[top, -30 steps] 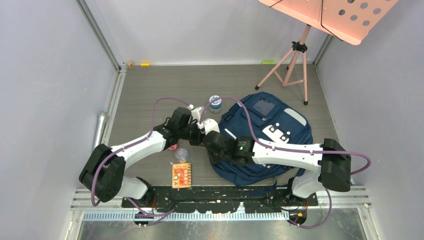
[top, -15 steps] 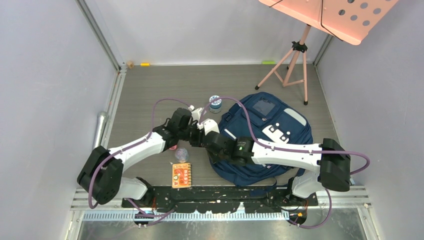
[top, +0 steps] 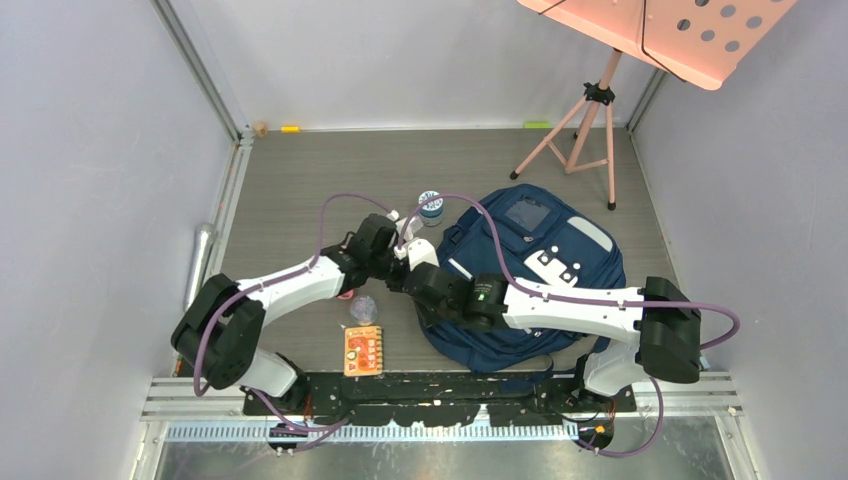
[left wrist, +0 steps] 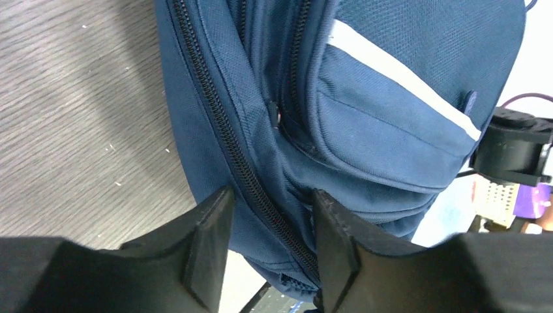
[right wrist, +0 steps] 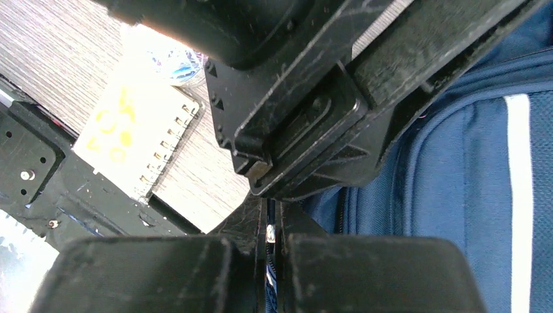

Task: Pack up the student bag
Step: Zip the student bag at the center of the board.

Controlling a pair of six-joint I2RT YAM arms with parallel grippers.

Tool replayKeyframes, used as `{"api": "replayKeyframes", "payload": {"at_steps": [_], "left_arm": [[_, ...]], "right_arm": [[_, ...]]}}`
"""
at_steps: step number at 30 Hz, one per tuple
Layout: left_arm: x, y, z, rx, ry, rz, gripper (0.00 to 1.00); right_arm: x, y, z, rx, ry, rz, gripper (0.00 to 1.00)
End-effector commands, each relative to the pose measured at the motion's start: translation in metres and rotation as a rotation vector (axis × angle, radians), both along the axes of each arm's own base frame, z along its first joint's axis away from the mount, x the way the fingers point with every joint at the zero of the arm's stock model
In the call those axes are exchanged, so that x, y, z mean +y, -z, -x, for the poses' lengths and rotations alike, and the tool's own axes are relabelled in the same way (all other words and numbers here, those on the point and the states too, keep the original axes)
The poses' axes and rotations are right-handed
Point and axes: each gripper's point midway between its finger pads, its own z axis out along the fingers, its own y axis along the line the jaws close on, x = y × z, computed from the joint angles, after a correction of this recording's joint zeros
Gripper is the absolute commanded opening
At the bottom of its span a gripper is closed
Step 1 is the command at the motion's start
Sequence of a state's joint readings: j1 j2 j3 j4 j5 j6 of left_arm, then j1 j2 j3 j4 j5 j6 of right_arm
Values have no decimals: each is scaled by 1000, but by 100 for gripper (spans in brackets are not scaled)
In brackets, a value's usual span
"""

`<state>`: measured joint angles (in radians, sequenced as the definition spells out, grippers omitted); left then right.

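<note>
The student bag, a navy backpack with pale stripes, lies flat right of centre. Both grippers meet at its left edge. My left gripper is open, its jaws astride the bag's zip edge. The black zip runs between the fingers, and the right-hand one touches it. My right gripper is shut on the bag's zip pull, a thin cord with a silver end pinched between its pads. The left gripper's body fills the view just beyond it. The bag's blue fabric shows at right.
An orange spiral notebook lies near the front edge, also in the right wrist view. A clear round thing sits above it. A blue-lidded jar stands behind the grippers. A pink music stand is at the back right.
My left arm has swung its elbow rightward and brought its gripper slightly closer to the bag's edge. The right arm and the bag have stayed put.
</note>
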<state>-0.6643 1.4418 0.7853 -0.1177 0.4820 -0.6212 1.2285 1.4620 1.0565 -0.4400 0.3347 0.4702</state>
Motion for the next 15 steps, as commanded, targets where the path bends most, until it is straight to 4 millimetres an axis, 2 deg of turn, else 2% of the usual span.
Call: {"api": "replayKeyframes", "payload": {"at_steps": [1,4,7,8,11,15], "left_arm": [[-9,-2,2,-14,33,-12,40],[-10,-9,-3,-43,20,-8,18],[-10,-17,-11,-76,15,-18,3],[-10,-18,-14,-90,12,-29,0],[-8,-24,-27,-128,5,-55,0],[-3,-32,-59,-171,-29,-52,0]], "right_arm": [[32,-48,-7,-62,-1,-194,0],[30,-48,-7,-67,2,-195,1],[28,-48,-6,-64,-3,-192,0],[26,-46,-6,-61,-2,-185,0],[23,-42,-1,-41,-15,-177,0],[19,-35,9,-7,-41,-174,0]]}}
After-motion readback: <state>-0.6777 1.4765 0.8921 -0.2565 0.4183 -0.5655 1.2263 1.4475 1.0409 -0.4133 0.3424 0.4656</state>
